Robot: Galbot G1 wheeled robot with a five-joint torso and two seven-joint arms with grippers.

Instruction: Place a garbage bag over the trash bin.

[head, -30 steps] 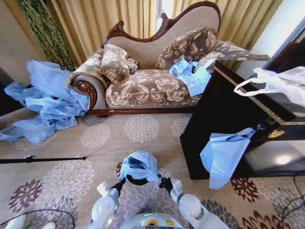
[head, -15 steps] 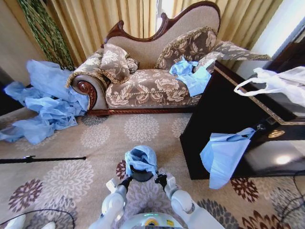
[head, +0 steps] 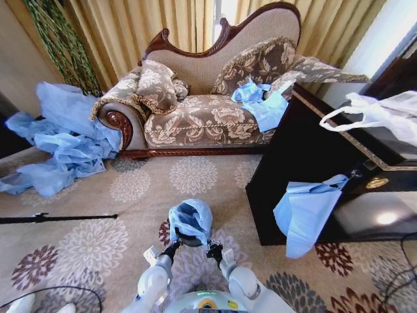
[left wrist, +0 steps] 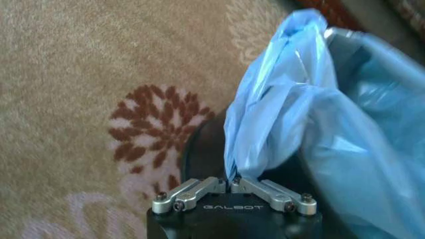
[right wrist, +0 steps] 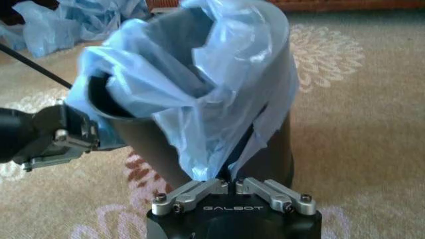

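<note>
As seen from the head camera, bin [head: 189, 238] standing on the flowered carpet [head: 98, 241] just ahead of the robot's base, its upper part draped in the bag [head: 190, 219]. Black wall of the bin showing only below the blue plastic. Left gripper [head: 171, 249] low at the bin's left side, right gripper [head: 212, 251] low at its right side, 1 on each flank and both close against it.

From the left wrist, fingers [left wrist: 192, 189] pressed together on a gathered edge of the bag [left wrist: 279, 124], plastic rising from the pinch and spreading over the rim. Dark bin [left wrist: 199, 149] just behind the fold, carpet [left wrist: 86, 89] beyond.

From the right wrist, right gripper [right wrist: 232, 183] likewise clamped on a hanging tip of the bag [right wrist: 199, 94], fingers [right wrist: 269, 191] drawn together around it. Bag crumpled over the mouth of the bin [right wrist: 265, 154], rim covered on the near side, a dark gap still open on the side toward the left gripper [right wrist: 56, 142]. Bag bunched and loose rather than smooth.

Behind, sofa [head: 202, 117] with blue plastic [head: 260, 104] lying on its seat, a heap of blue sheeting [head: 58, 143] on the floor beside its left arm, a dark cabinet [head: 313, 163] at right with another blue bag [head: 303, 212] hanging from it and a white bag [head: 378, 114] on top.
</note>
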